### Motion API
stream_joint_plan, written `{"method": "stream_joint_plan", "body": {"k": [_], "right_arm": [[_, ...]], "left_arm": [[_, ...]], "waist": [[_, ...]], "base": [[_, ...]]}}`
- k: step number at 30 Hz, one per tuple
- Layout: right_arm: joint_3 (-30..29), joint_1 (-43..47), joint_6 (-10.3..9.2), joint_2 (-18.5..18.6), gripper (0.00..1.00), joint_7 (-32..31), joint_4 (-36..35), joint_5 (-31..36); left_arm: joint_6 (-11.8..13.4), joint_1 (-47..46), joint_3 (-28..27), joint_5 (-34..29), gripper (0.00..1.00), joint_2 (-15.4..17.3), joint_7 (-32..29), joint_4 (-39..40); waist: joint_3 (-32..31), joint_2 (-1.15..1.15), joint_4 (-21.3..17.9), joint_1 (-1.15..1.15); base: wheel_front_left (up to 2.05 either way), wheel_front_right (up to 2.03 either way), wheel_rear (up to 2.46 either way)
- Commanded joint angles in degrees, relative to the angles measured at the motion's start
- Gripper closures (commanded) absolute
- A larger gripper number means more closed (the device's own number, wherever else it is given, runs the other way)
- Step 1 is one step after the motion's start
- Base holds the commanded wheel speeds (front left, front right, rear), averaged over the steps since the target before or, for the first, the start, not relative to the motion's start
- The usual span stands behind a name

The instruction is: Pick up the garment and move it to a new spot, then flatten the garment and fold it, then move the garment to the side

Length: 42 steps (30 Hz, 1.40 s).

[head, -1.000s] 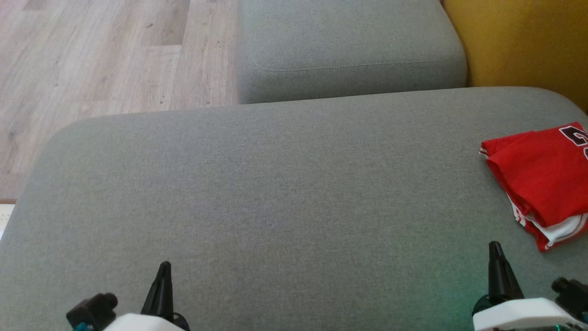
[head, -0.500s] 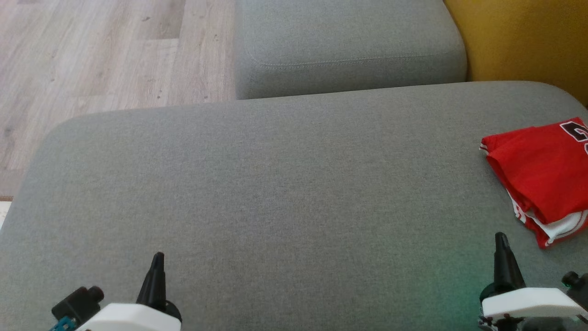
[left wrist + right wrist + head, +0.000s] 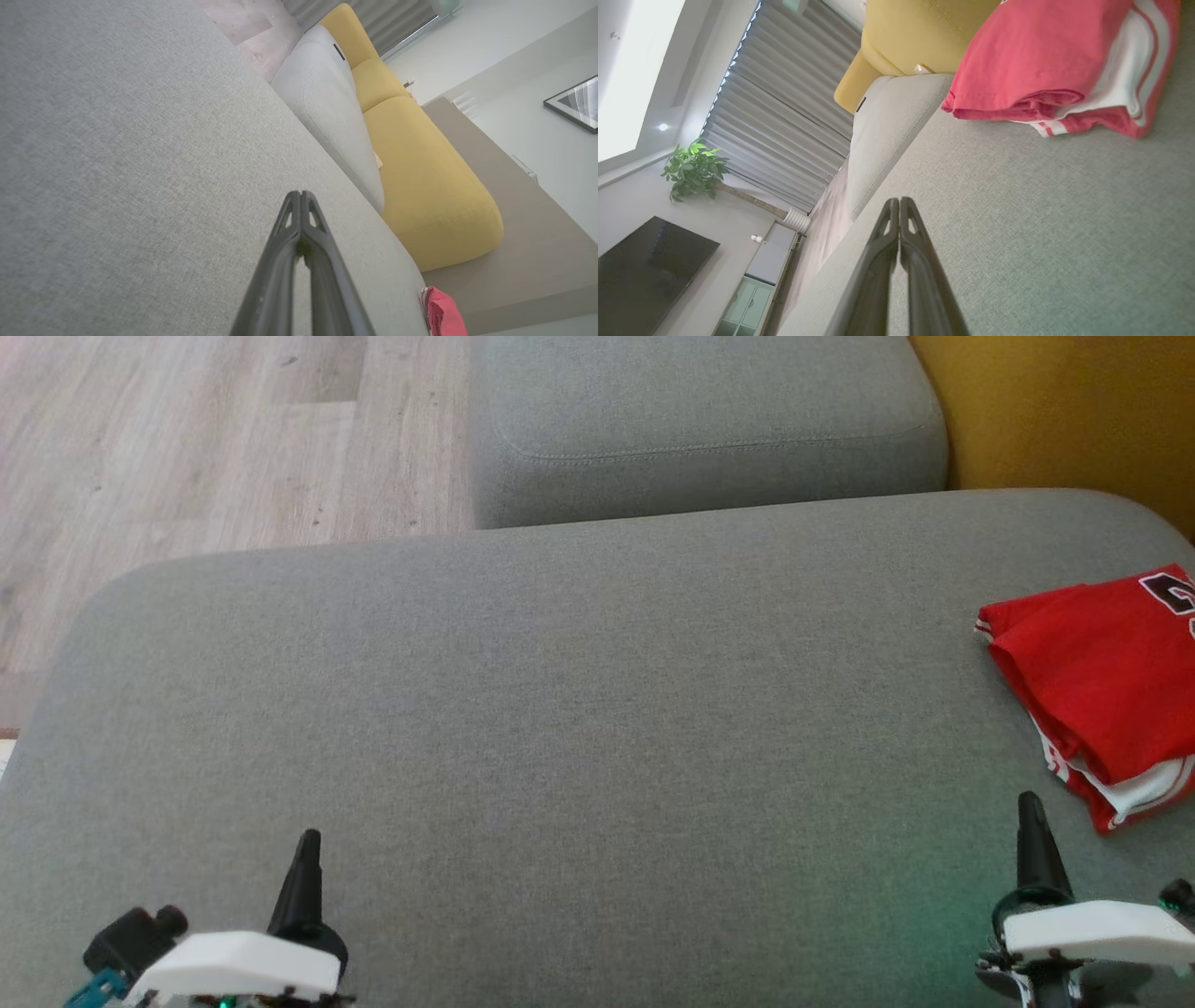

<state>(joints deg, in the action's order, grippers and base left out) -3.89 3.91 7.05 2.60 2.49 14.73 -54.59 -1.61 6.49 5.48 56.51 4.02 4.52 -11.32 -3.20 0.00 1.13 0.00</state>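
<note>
Left gripper and right gripper, both closed on nothing, hover over the near edge of the grey sofa seat. Broad open fabric spans between them. The folded red garment lies at the seat's right edge, just beyond the right gripper.

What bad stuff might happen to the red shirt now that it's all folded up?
1. The red shirt seems to lie close to the edge of the grey cushion, so a nudge might tip it off.
2. The right gripper, shut and empty, is near the shirt; swinging that way may snag it and undo the fold.
3. White layers poke out, so the fold looks loose.
</note>
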Motion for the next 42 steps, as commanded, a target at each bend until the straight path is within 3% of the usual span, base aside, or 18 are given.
{"method": "stream_joint_plan", "body": {"k": [1, 42], "right_arm": [[0.45, -3.15, 0.28, 0.31, 1.0, -0.45, -1.69, -1.79], [-2.05, -8.67, 0.41, 0.29, 1.0, -7.27, -0.91, -30.18]], "left_arm": [[-0.71, -3.55, -1.81, 1.74, 1.0, 0.91, -0.4, 1.52], [-4.82, -10.64, -7.87, 30.38, 1.0, 0.75, -7.2, -1.76]], "waist": [[0.08, 0.0, -0.03, 0.0], [2.7, 0.0, -0.91, 0.0]], "base": [[0.0, 0.0, 0.0], [0.0, 0.0, 0.0]]}}
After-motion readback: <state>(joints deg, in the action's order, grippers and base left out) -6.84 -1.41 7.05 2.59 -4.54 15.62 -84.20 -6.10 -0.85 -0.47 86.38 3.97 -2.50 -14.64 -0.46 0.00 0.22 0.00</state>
